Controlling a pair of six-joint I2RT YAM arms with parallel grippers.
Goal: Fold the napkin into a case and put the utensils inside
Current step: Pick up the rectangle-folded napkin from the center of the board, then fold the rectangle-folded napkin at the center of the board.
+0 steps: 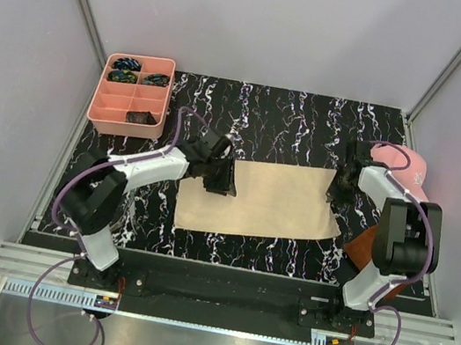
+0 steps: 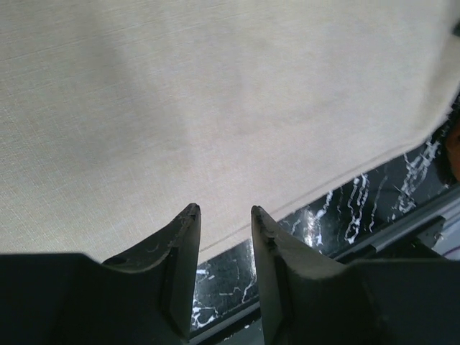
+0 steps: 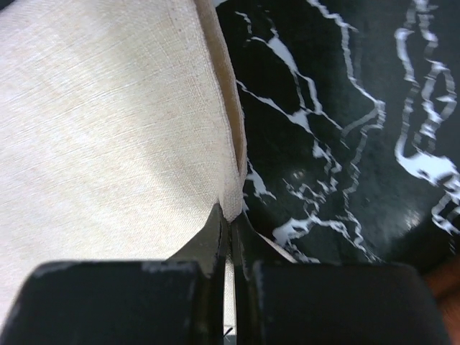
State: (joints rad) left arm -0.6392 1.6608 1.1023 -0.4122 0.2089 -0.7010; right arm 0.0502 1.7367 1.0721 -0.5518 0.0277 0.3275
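The black marbled table [image 1: 294,117] is covered at its middle by the napkin [image 1: 261,200], laid out flat. Its right edge is pinched by the closed right gripper [image 3: 231,215]. The left gripper [image 2: 224,215] is held with jaws parted over its left end.

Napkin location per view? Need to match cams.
Top external: napkin spread flat mid-table.
Left wrist: napkin fills the upper frame, its edge slanting down toward the lower left.
Right wrist: napkin covers the left half, its edge pinched in the right tool.
Shared landmark: black marble tabletop.
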